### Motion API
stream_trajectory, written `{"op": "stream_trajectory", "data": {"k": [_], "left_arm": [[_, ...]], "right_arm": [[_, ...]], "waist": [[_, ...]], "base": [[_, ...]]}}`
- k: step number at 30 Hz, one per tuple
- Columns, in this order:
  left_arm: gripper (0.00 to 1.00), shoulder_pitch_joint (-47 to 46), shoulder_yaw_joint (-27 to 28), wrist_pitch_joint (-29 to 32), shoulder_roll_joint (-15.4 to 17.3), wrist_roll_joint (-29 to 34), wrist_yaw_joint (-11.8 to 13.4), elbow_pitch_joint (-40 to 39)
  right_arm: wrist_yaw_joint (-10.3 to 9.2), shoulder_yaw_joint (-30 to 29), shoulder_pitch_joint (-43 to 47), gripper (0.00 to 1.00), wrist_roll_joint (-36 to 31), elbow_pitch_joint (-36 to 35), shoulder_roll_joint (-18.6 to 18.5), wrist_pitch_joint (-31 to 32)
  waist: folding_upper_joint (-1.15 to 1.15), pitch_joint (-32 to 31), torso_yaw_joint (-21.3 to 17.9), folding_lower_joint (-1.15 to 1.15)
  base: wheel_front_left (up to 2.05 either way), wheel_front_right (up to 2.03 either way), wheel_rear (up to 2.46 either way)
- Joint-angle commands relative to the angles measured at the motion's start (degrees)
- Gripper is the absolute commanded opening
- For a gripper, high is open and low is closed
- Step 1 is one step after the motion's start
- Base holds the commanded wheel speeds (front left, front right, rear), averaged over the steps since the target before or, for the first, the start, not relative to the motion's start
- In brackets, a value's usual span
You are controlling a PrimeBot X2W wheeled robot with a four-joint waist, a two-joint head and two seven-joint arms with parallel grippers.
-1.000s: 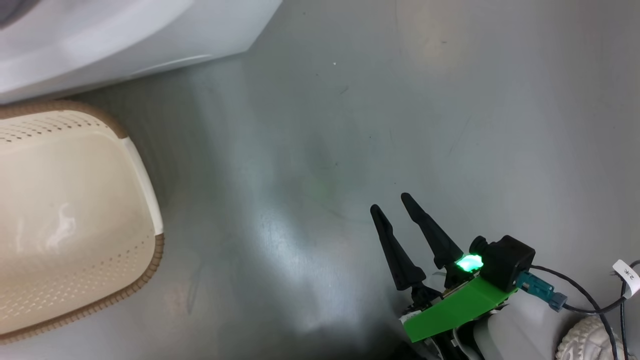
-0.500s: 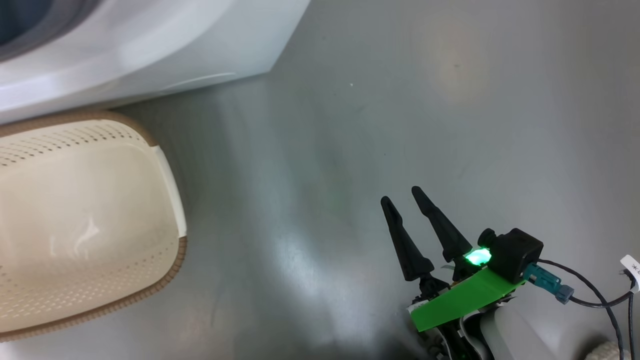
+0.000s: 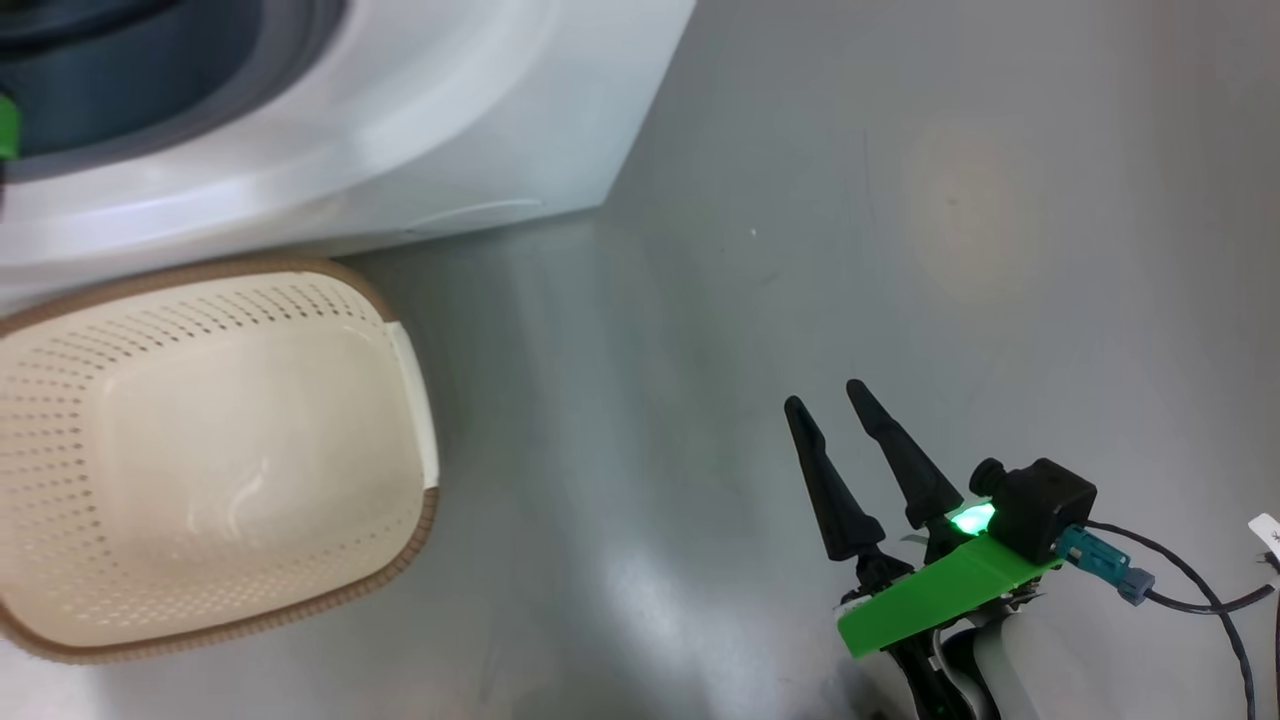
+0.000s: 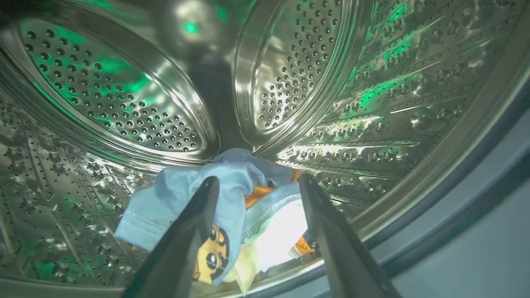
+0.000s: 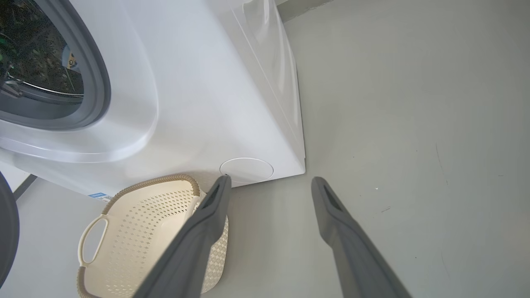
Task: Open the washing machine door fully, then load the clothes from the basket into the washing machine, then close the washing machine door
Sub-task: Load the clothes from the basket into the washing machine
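Grey floor (image 3: pixel 800 250) bears the basket (image 3: pixel 60 480) beside the washing machine (image 3: pixel 450 130).

Clothes (image 4: pixel 244 176) are light blue with orange-brown cartoon prints and white lining, drum (image 4: pixel 124 107) perforated silver steel, basket (image 3: pixel 60 470) cream, perforated, brown woven-look rim, washing machine (image 3: pixel 480 120) white.

Blue clothes (image 4: pixel 165 198) lie crumpled, apparently loose, in the washing machine (image 4: pixel 124 103).
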Motion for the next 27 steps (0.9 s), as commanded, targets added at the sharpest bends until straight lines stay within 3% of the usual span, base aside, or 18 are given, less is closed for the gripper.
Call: {"op": "stream_trajectory", "data": {"k": [1,13,27], "left_arm": [[1.0,1.21,1.4,-0.56,2.5,-0.42,0.33,-1.58],[1.0,10.17,2.63,-1.73,0.52,-0.99,2.16,-5.67],[1.0,25.04,6.08,-1.91,-1.98,0.86,5.42,-16.43]], "right_arm": [[0.17,0.82,0.68,1.0,-0.83,-0.61,0.08,-0.43],[0.17,-0.49,1.97,1.0,-1.66,1.7,0.08,-0.43],[0.17,-2.04,4.96,1.0,-2.94,4.07,0.08,-0.43]], "waist": [[0.0,-2.56,1.67,0.0],[0.0,-9.58,3.89,0.0],[0.0,-19.03,6.08,0.0]], "base": [[0.0,0.0,0.0],[0.0,0.0,0.0],[0.0,0.0,0.0]]}}
